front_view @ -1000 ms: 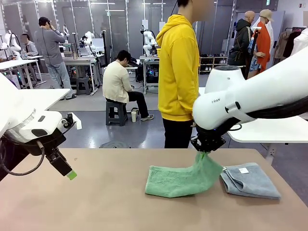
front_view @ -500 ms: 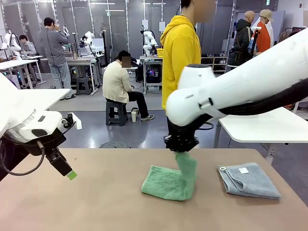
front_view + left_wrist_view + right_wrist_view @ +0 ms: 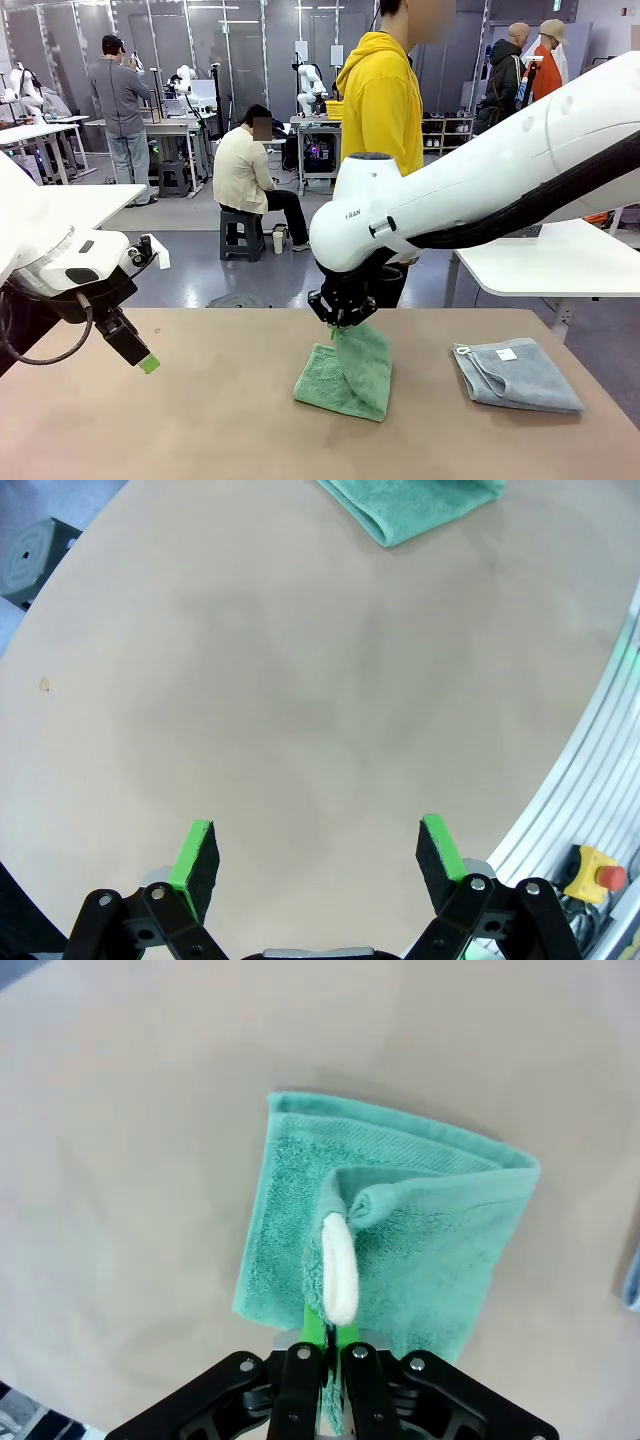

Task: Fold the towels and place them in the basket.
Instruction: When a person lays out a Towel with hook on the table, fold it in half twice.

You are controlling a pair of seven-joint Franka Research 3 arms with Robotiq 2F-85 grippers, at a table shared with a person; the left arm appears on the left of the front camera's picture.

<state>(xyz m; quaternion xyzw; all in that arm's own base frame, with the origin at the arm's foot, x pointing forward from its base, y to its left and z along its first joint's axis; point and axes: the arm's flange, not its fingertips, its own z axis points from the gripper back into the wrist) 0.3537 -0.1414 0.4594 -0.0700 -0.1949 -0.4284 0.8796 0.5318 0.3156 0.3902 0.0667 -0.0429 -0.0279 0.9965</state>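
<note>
A sea-green towel (image 3: 345, 378) lies at the middle of the table, half folded over itself. My right gripper (image 3: 345, 318) is shut on its lifted corner just above the cloth. In the right wrist view the pinched edge with its white loop stands between my fingers (image 3: 312, 1332) over the rest of the green towel (image 3: 420, 1250). A folded grey-blue towel (image 3: 518, 373) with a white label lies to the right. My left gripper (image 3: 148, 363) hangs open over bare table at the left; its pads (image 3: 197, 852) stand wide apart, with the green towel (image 3: 410, 505) far ahead. The basket is out of view.
A person in a yellow hoodie (image 3: 380, 110) stands at the table's far side behind my right arm. The brown tabletop (image 3: 200, 420) stretches bare at the left and front. A metal rail and a yellow-red button (image 3: 590, 872) sit past the table edge.
My right gripper has carried the green towel's corner from the right towards the left, folding the cloth over itself. The left arm has stayed still.
</note>
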